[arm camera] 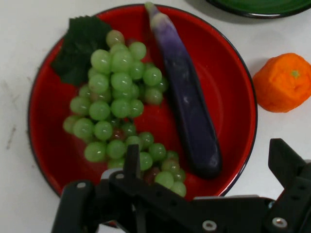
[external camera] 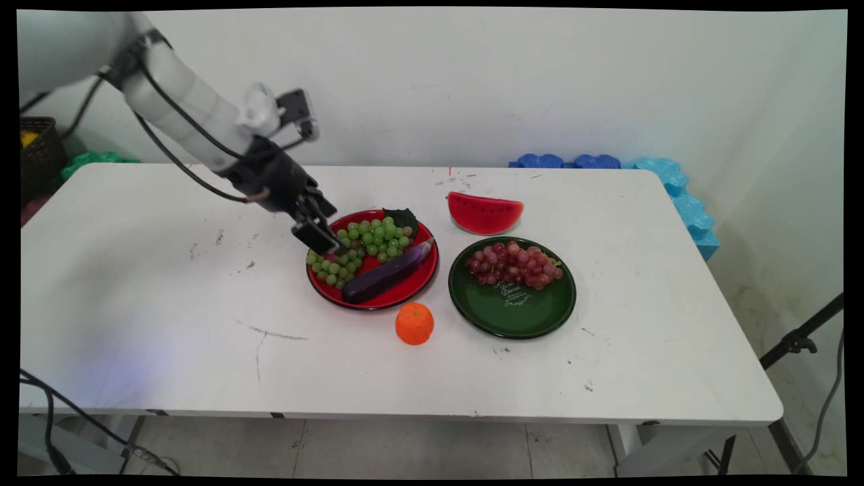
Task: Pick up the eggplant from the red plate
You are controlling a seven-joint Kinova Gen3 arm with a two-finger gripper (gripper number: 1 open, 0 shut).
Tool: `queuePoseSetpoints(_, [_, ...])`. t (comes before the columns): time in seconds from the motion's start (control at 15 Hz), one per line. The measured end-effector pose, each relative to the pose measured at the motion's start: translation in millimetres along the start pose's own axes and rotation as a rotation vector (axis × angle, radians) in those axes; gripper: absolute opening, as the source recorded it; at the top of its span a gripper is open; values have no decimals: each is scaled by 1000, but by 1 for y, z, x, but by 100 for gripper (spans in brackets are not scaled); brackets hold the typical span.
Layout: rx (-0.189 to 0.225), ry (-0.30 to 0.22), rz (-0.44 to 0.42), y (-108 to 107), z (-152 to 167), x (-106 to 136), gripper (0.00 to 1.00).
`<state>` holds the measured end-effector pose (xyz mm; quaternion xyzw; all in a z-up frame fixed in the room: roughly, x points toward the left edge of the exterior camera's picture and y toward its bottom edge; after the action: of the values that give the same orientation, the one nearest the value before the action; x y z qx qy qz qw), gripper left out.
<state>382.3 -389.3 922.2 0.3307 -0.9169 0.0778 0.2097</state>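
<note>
Green grapes [arm camera: 119, 109]: bunch w/ dark leaf [arm camera: 80, 46], on left half of red plate [external camera: 405, 290]; glossy, tight cluster, long axis approx. 11–5 o'clock in hand view. Gripper [external camera: 322, 244] sits at bunch's lower end, jaws spread, one finger [arm camera: 132, 162] above the grapes, the other beyond plate rim. Eggplant [arm camera: 187, 102] just beside at 3 o'clock; orange [external camera: 414, 323], green plate [external camera: 520, 317] w/ red grapes [external camera: 513, 264], watermelon slice [external camera: 484, 212] farther out.

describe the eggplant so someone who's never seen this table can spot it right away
Find the red plate near the middle of the white table, left of the green plate. The eggplant lies on its right half, beside the green grapes that the claw hovers over. It is the only long, smooth, dark purple thing; its neighbours are round clusters or an orange.
</note>
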Motion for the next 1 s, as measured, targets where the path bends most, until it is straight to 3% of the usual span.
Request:
queuePoseSetpoints(0.6, [-16, -42, -75, 7, 78, 14, 100])
queuePoseSetpoints(1.0, [-28, -54, -96, 9, 112, 20, 100])
